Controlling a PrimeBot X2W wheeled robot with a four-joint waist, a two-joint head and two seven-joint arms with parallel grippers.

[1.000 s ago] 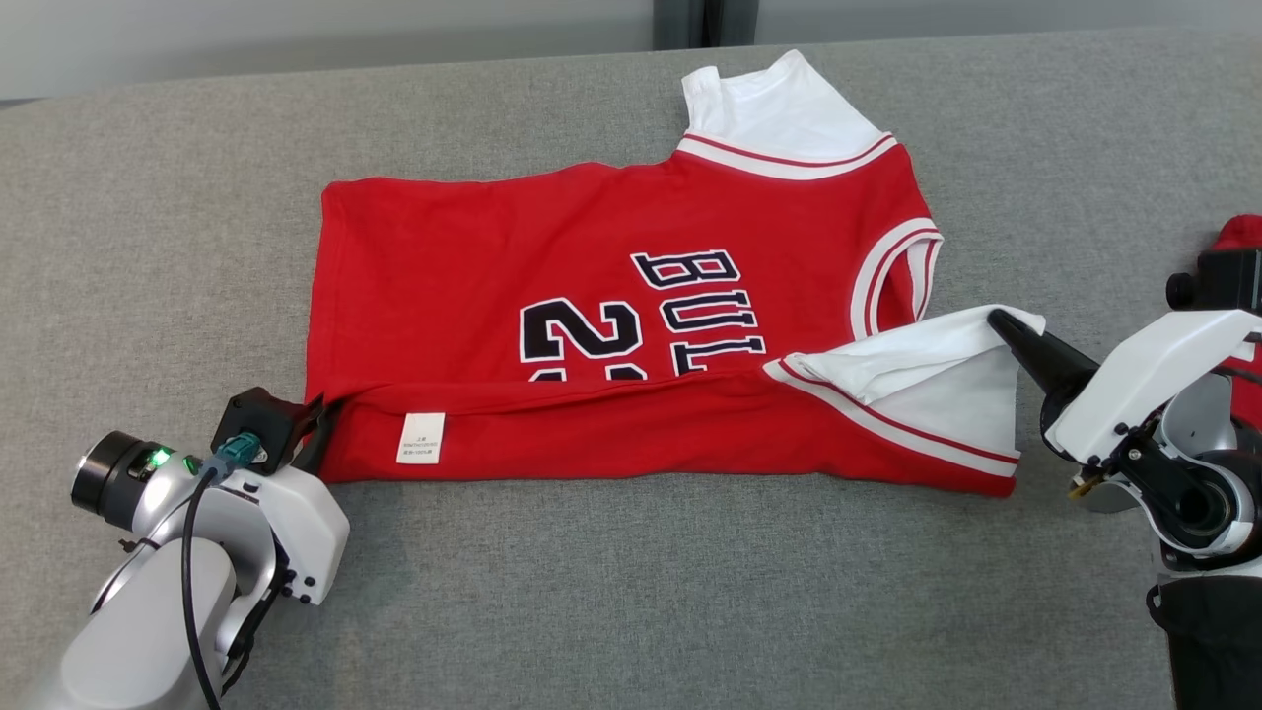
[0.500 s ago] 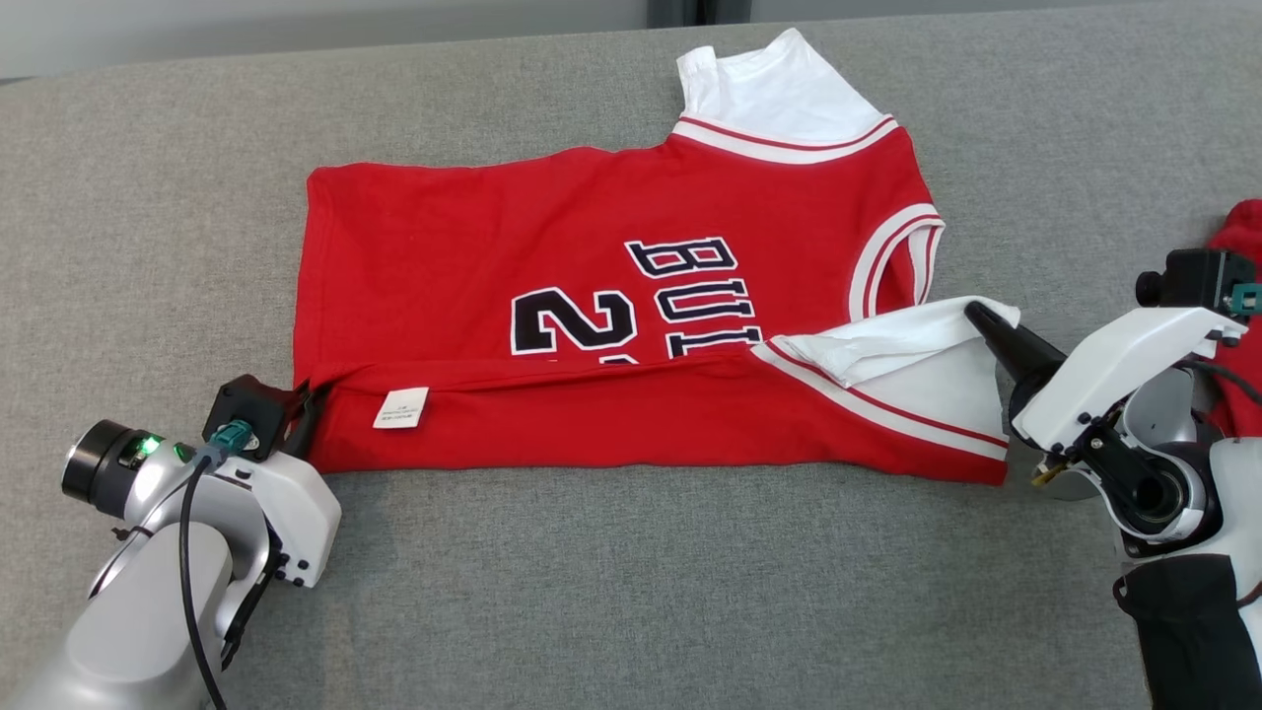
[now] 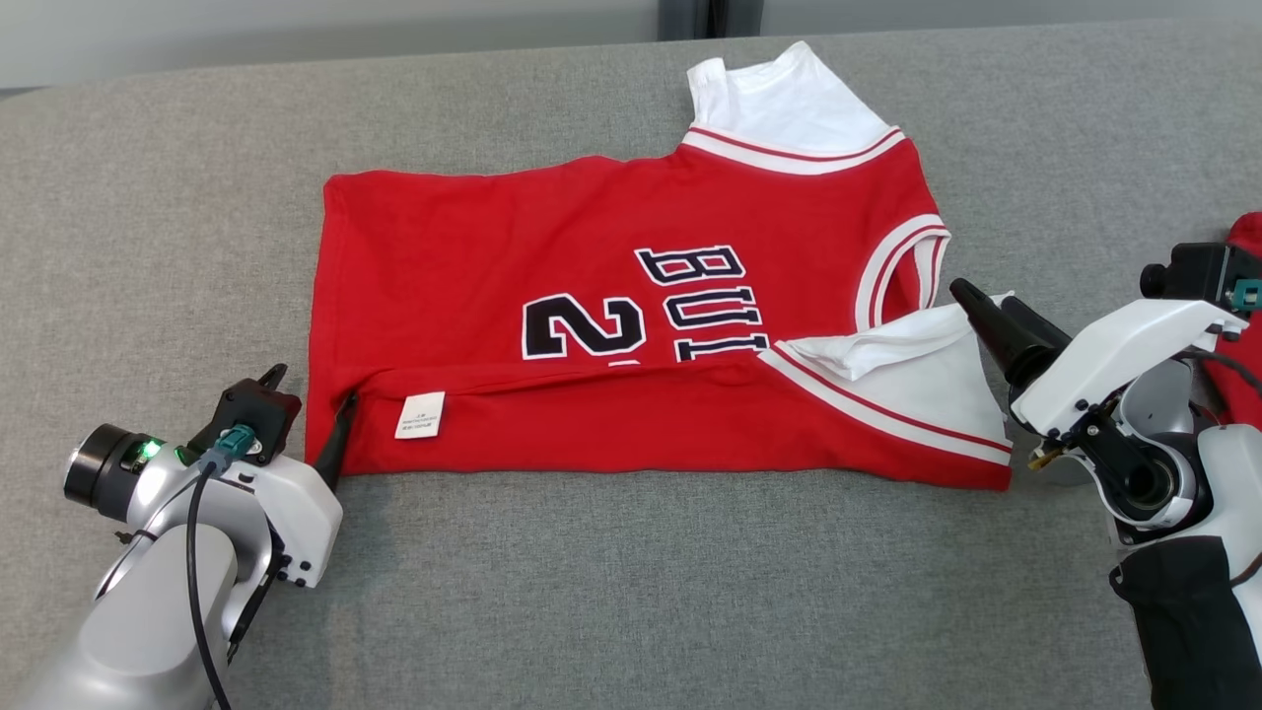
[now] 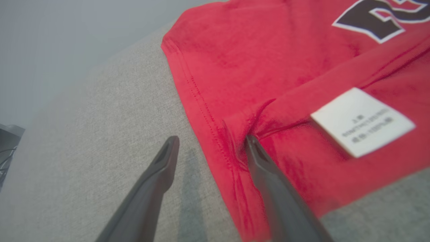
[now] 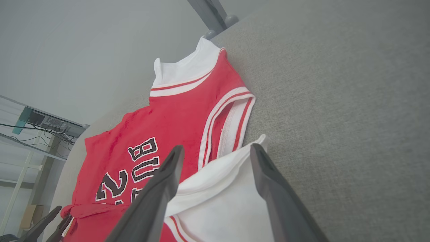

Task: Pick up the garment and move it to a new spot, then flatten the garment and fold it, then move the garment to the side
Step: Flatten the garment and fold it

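Observation:
A red jersey with white sleeves and black lettering lies flat on the grey table, its near strip folded up over the front. My left gripper stands open at the jersey's near-left corner. In the left wrist view the gripper straddles the hem, one finger resting on red cloth beside the white care label. My right gripper is open at the tip of the folded white sleeve. In the right wrist view the gripper hangs just above that sleeve.
Another red cloth shows at the table's right edge behind my right arm. A dark post stands beyond the far edge. Bare grey table lies left of, right of and in front of the jersey. Shelving stands far left in the right wrist view.
Both grippers have opened and let go: the left released the near-left corner, the right released the white sleeve tip. The folded strip now rests on the jersey. The camera shifted slightly.

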